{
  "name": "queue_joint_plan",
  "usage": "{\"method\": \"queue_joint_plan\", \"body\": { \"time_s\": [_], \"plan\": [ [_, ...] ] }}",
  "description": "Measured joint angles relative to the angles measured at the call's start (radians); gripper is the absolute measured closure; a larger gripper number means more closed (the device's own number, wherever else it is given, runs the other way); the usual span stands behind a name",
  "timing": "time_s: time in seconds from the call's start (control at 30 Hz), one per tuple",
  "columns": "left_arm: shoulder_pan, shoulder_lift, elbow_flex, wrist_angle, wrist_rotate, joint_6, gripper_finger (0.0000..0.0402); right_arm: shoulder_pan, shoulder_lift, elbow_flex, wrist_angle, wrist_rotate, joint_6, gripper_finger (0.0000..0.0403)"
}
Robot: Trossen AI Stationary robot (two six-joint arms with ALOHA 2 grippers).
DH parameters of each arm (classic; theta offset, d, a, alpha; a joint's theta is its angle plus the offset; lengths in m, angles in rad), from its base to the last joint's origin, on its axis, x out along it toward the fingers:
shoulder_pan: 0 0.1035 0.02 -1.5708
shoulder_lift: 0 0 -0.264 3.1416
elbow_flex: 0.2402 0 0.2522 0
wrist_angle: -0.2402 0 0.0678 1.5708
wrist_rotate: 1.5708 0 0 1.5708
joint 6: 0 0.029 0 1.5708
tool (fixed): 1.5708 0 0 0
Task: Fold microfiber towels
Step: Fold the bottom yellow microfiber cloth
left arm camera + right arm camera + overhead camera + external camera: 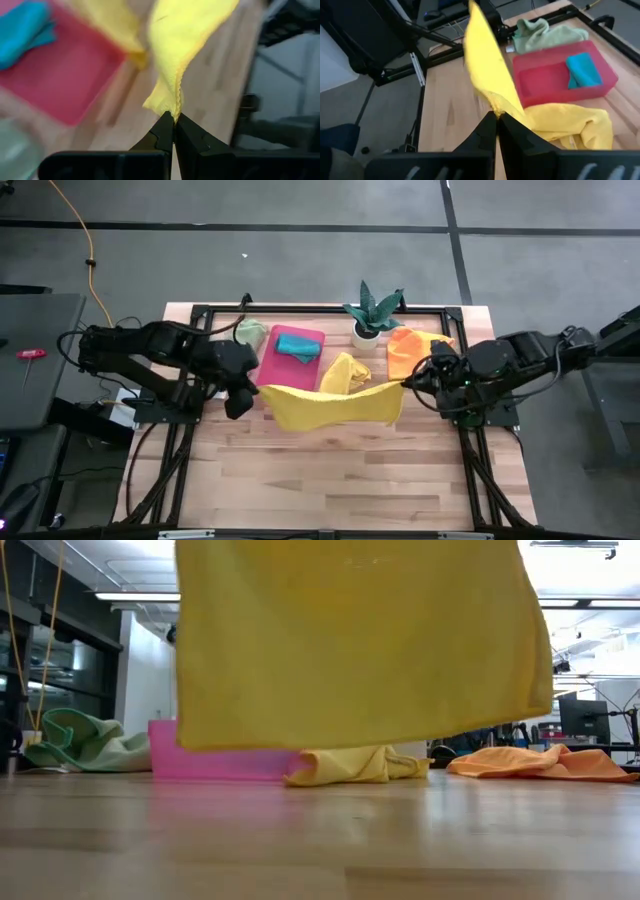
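From above, a yellow towel (335,406) is seen stretched over the counter (330,480) between the left tool (243,394) and right tool (414,377). At both wrists, only a corner is pinched; slippage under tension is judged likely.

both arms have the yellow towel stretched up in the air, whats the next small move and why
Probably lower both end effectors together to lay the yellow towel on the bare wood table. The left end effector and right end effector each pinch a corner, and its bottom edge hangs clear of the tabletop.
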Motion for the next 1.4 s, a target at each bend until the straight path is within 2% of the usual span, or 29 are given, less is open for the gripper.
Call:
{"method": "queue_joint_plan", "body": {
  "time_s": [0.17, 0.43, 0.8, 0.93, 1.1, 1.23, 1.4],
  "plan": [
    [0.0, 0.0, 0.0, -0.078, -0.085, -0.034, 0.0401, 0.0, 0.005, 0.0, -0.013, -0.021, 0.014, 0.0403],
    [0.001, 0.0, 0.001, -0.078, -0.107, 0.05, 0.0401, 0.0, -0.018, 0.0, -0.052, -0.012, 0.013, 0.0403],
    [-0.024, 0.0, 0.001, -0.08, -0.295, 0.12, 0.0401, 0.018, -0.014, 0.0, -0.088, -0.032, -0.042, 0.0403],
    [-0.128, 0.007, 0.002, -0.124, -0.36, 0.107, 0.0401, 0.1, 0.031, 0.0, -0.088, -0.027, -0.016, 0.0403],
    [-0.331, 0.045, 0.002, -0.162, -0.433, -0.042, 0.0401, 0.235, 0.14, 0.0, -0.097, -0.005, 0.094, 0.0403],
    [-0.49, 0.104, 0.002, -0.151, -0.448, -0.185, 0.0401, 0.33, 0.247, 0.0, -0.098, -0.004, 0.23, 0.0403],
    [-0.636, 0.237, 0.002, -0.113, -0.423, -0.328, 0.0401, 0.419, 0.396, 0.0, -0.068, -0.005, 0.403, 0.0403]
  ]
}}
